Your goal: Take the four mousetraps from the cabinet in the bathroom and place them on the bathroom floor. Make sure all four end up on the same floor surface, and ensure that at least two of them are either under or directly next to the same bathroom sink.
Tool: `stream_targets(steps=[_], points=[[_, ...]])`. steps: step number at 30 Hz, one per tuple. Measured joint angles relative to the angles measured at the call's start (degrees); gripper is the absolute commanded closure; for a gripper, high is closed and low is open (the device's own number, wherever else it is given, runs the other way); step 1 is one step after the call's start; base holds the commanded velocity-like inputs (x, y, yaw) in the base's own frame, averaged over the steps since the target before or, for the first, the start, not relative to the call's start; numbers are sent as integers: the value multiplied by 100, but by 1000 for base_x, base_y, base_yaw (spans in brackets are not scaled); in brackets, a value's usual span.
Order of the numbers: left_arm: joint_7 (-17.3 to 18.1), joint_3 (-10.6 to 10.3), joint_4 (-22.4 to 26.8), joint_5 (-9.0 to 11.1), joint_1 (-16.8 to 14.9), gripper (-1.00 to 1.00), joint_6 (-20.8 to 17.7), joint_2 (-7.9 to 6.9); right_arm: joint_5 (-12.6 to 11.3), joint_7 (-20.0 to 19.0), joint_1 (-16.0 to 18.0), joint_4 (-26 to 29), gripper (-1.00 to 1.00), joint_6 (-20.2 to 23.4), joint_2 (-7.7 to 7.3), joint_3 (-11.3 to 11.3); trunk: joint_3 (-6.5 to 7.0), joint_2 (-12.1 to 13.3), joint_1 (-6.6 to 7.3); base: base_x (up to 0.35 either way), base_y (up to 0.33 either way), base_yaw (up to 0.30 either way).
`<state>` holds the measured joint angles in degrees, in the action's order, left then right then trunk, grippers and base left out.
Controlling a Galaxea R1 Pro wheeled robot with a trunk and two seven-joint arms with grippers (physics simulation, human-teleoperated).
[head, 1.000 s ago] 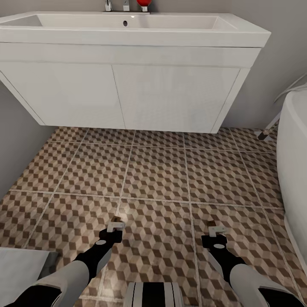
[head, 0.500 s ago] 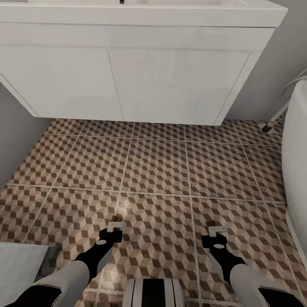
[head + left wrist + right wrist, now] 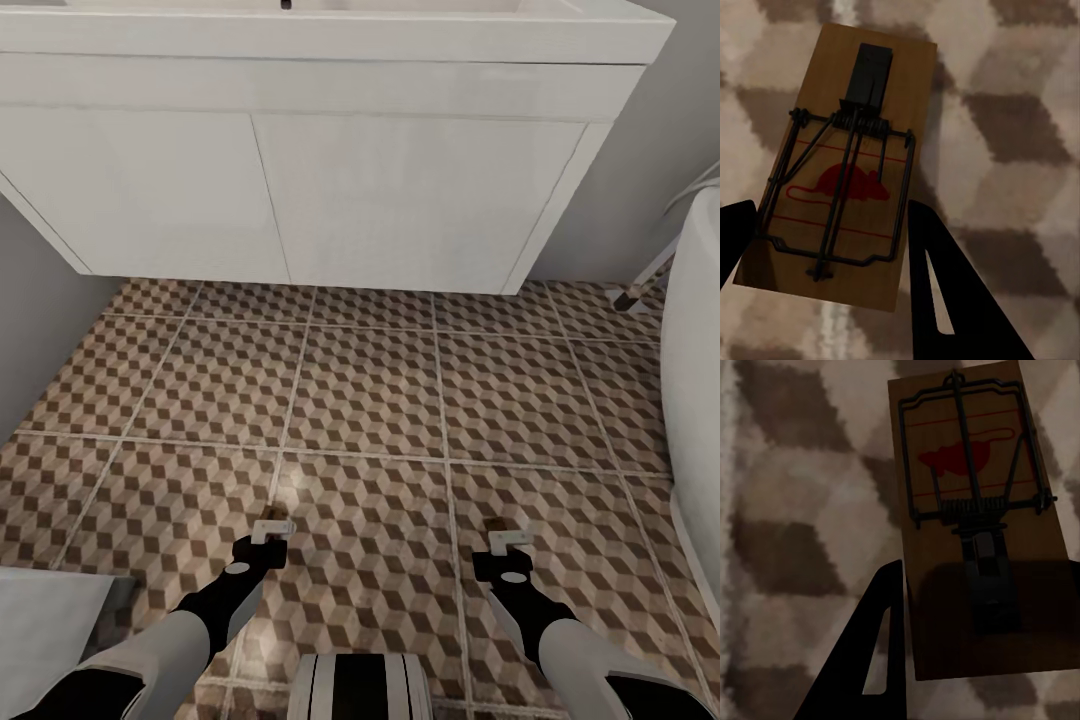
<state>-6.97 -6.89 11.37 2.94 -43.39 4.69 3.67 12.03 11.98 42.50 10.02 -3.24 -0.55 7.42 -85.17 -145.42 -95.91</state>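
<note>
— What is the left gripper [image 3: 832,225] doing?

— It is gripping a mousetrap [image 3: 847,161] by its long edges. In the left wrist view, one dark finger [image 3: 945,292] is pressing against one side of the tan board and the other finger is sitting at the opposite side. The wire spring and the red mouse mark are facing the camera.

— And the right gripper [image 3: 979,607]?

— It is clamping a second mousetrap [image 3: 975,517] in the same way. In the right wrist view a dark finger [image 3: 874,652] is lying along one edge of the board; the other finger is lost in the dark at the opposite edge.

— Where are the two arms sitting in the room?

— In the head view, the left gripper [image 3: 270,530] and the right gripper [image 3: 505,540] are hanging low over the bathroom floor [image 3: 370,400], well apart from each other, each carrying its trap just above the cube-patterned tiles. Whether the boards are touching the tiles cannot be told.

— What is lying further out?

— Ahead of both grippers, the bathroom sink [image 3: 330,40] is sitting on its white two-door vanity [image 3: 300,200], hanging off the grey wall with tiles running underneath. A curved white bathtub [image 3: 700,400] is standing at the right edge.
</note>
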Motion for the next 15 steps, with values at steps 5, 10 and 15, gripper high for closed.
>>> stream_targets(steps=[5, 10, 15], points=[[45, -24, -14, -32, 0, 100, 41, -3, 0, 0, 0, 0, 100, 0, 0, 0, 0, 0, 0, 0, 0, 0], [48, -34, -20, -54, 1, 100, 165, -4, 0, 0, 0, 0, 100, 0, 0, 0, 0, 0, 0, 0, 0, 0], [9, 2, -26, -3, 0, 100, 204, -1, 0, 0, 0, 0, 100, 0, 0, 0, 0, 0, 0, 0, 0, 0]])
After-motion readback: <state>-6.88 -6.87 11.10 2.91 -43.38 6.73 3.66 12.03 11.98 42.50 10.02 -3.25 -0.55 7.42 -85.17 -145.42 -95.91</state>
